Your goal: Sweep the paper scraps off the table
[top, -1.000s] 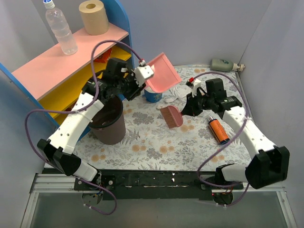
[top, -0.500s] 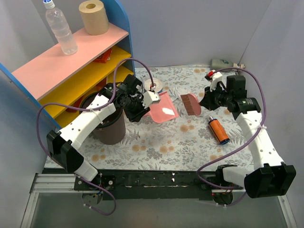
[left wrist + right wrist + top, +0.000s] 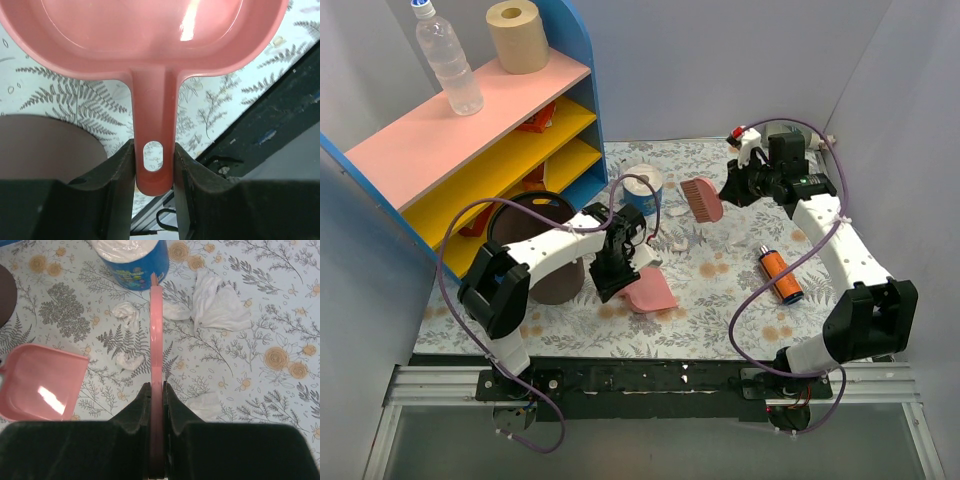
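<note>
My left gripper point(image 3: 616, 272) is shut on the handle point(image 3: 154, 150) of the pink dustpan point(image 3: 651, 292), which sits low over the table point(image 3: 720, 300) near the front middle. My right gripper point(image 3: 733, 186) is shut on a pink brush point(image 3: 701, 199), seen edge-on in the right wrist view point(image 3: 156, 330). It is held above the far middle of the table. Several crumpled white paper scraps lie under the brush point(image 3: 126, 313), point(image 3: 128, 360), point(image 3: 220, 302). In the top view they lie around point(image 3: 672, 212). The dustpan also shows in the right wrist view point(image 3: 40, 390).
A blue cup holding a white roll point(image 3: 642, 190) stands behind the scraps. A brown bin point(image 3: 556, 265) stands left of the dustpan. An orange lighter-like tube point(image 3: 780, 275) lies at the right. The shelf point(image 3: 470, 140) fills the back left.
My left gripper has carried the dustpan from up by the shelf down and forward to the table's front middle. My right gripper has moved the brush back and up toward the far side.
</note>
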### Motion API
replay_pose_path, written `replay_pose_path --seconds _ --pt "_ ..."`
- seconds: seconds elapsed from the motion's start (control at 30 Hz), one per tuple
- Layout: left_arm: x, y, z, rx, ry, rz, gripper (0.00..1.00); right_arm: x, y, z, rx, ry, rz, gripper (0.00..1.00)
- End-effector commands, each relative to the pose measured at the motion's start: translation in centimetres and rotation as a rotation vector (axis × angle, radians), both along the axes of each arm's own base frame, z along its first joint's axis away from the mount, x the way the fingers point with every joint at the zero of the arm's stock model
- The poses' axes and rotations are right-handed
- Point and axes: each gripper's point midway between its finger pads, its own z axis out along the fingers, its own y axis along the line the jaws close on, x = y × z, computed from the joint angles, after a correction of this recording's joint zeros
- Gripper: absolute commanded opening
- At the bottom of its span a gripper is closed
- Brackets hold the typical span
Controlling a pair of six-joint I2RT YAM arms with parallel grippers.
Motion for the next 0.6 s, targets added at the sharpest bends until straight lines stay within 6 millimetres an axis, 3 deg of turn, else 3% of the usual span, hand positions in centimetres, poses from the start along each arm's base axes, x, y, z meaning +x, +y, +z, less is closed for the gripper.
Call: replay_pose_path --seconds 0.0,0.07,0.17,0.23,0.33,0.57 --pt "2.1 -2.2 -0.7 -0.055 -0.081 0.038 0.00 1.7 1.2 4.1 0.032 -0.128 0.011 0.01" --pt "2.4 -2.9 -1.1 -0.077 -0.085 0.046 0.00 1.4 1.3 4.0 0.037 -0.122 0.010 0.01" --pt "2.5 -4.3 -2.0 -0.148 -0.077 0.048 0.14 0.7 1.1 3.7 0.028 -0.120 0.008 0.01" --pt "1.8 -4.1 -2.9 -0.152 -0.061 0.041 0.27 0.2 0.8 3.4 0.017 -0.119 0.004 0.01" --pt "1.0 -3.5 -3.9 -0.166 -0.060 0.015 0.36 -0.5 0.6 3.5 0.001 -0.131 0.015 0.01" --pt "-0.1 -2.8 -5.3 -0.240 -0.118 0.012 0.44 -0.4 0.7 3.2 -0.018 -0.137 0.051 0.01"
